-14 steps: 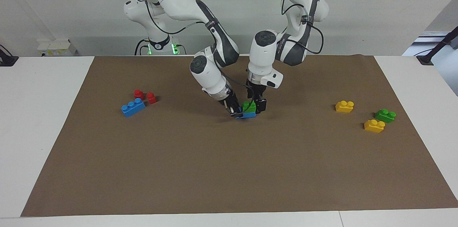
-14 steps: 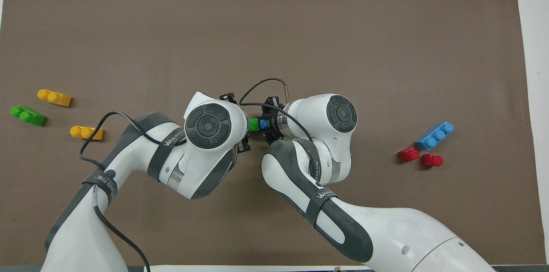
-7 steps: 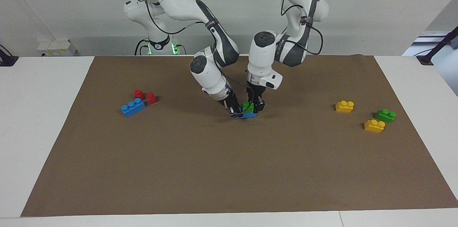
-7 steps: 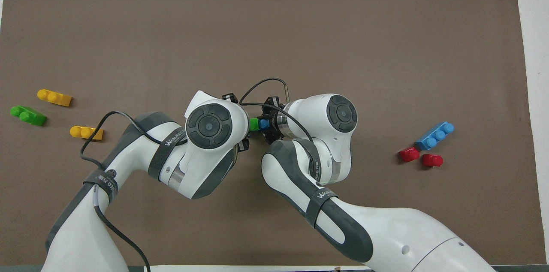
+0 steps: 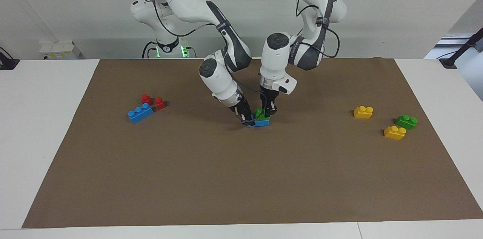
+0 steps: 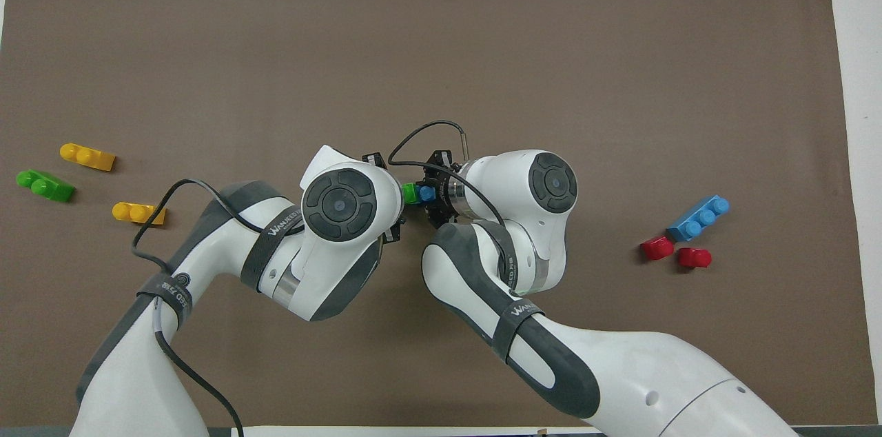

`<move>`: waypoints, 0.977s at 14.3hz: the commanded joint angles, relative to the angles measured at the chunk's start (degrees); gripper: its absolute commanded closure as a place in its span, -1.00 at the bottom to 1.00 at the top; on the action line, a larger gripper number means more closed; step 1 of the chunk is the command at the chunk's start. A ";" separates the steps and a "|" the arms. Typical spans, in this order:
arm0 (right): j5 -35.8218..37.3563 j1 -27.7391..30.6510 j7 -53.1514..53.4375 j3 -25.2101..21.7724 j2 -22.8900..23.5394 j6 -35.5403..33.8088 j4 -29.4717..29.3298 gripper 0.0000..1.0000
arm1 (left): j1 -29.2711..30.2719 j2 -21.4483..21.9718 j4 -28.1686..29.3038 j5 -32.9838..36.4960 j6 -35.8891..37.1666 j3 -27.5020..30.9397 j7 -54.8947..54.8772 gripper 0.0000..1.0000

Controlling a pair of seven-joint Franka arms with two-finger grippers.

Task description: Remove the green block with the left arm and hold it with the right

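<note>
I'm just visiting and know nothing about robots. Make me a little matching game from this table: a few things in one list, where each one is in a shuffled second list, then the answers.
Things:
1. green block
2. left hand
3. yellow bricks
4. red bricks

Places:
A. beside the loose blue brick, toward the right arm's end
B. shut on the green block
C. on the blue brick at mid-table
D. toward the left arm's end, beside a second green brick

Pairs: 1-C, 2-B, 3-D, 4-A

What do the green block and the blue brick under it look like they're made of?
The green block looks like moulded plastic, smooth with a slight sheen and round studs. The blue brick beneath it looks the same: solid colour, rounded edges. Probably hard toy plastic, though stiffness can't be judged.
</note>
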State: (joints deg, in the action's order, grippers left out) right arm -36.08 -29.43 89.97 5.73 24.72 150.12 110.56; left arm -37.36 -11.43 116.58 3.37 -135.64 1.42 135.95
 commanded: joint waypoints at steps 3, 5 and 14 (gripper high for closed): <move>-1.89 -0.37 0.38 0.33 0.15 0.70 -0.26 1.00 | -0.17 2.81 -0.74 0.67 1.95 1.04 -1.65 1.00; -1.89 -0.54 0.47 0.33 0.15 0.70 -0.52 1.00 | 0.53 5.53 -0.74 0.49 4.76 1.13 -2.97 1.00; 1.44 13.93 -11.89 -0.28 -6.51 -20.01 -7.98 1.00 | 9.12 13.28 -1.09 -1.88 17.59 1.22 -23.49 1.00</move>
State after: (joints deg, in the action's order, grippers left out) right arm -35.81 -22.05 84.15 4.82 21.83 137.45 104.02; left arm -32.33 0.37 115.02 2.63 -121.18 2.86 120.94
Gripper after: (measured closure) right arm 0.656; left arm 0.648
